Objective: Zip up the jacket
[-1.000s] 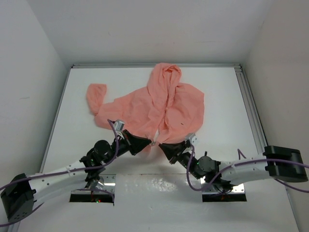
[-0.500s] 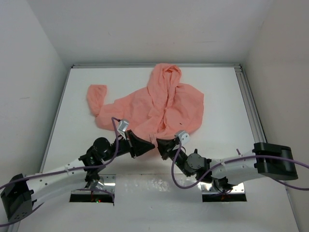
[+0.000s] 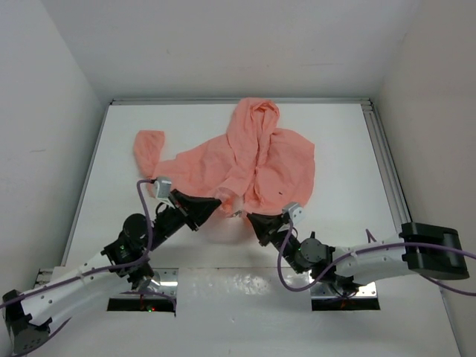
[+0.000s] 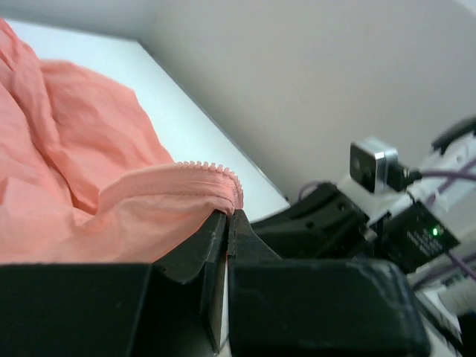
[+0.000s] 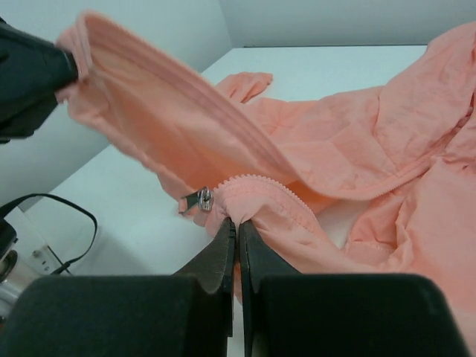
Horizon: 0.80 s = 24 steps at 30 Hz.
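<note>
Half a second ago my two grippers sat nearly tip to tip at the hem. Now my left gripper (image 3: 217, 204) has risen higher than my right gripper (image 3: 253, 219), and the bottom edge of the jacket (image 3: 256, 156) hangs between them. From above, the jacket lies on the table (image 3: 335, 149) just beyond both tips. Its hood (image 3: 254, 115) is farthest from my tools and its hem nearest, so its long axis runs straight away from them. One sleeve (image 3: 147, 145) is thrown out beyond my left gripper.

Through my left wrist camera, my fingers are clamped on the corner of one front panel, with the zipper teeth (image 4: 208, 166) arching just above the tips. I judge I hold there to keep that side raised.

Through my right wrist camera, my fingers are pinched tight on the other panel's bottom end. The zipper pull (image 5: 198, 198) dangles just left of the tips. I judge this grip presents that end for joining.
</note>
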### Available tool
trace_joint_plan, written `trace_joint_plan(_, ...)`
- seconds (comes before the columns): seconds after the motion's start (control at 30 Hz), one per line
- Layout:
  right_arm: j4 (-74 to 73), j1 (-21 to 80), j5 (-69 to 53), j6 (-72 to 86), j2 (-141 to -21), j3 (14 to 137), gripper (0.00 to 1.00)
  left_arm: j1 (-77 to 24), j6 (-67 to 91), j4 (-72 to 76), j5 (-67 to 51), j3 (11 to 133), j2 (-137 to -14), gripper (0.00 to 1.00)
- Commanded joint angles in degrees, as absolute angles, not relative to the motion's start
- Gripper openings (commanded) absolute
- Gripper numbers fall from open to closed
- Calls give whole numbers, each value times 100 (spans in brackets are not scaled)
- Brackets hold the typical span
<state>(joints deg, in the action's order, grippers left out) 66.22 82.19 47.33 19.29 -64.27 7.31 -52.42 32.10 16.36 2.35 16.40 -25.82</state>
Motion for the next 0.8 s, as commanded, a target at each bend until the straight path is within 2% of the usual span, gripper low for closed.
trace_joint_plan(0.0,7058,8209,4641,1925,-6144,624,0,-5238,3041,1538,845,1863,-2661,0)
trace_joint_plan(0.2,7409,8200,4307,1819,-5968,457,0,-5238,3120,1731,826,1907,-3172,0)
trace_joint_plan(0.37,7374,8200,4140,1854,-5854,466,0,-5238,3094,2056,291,1969,-3620,0)
trace_joint_plan(0.77,7435,8200,4104,1881,-5678,431,0,-5238,3375,2742,-351,1609,-3630,0)
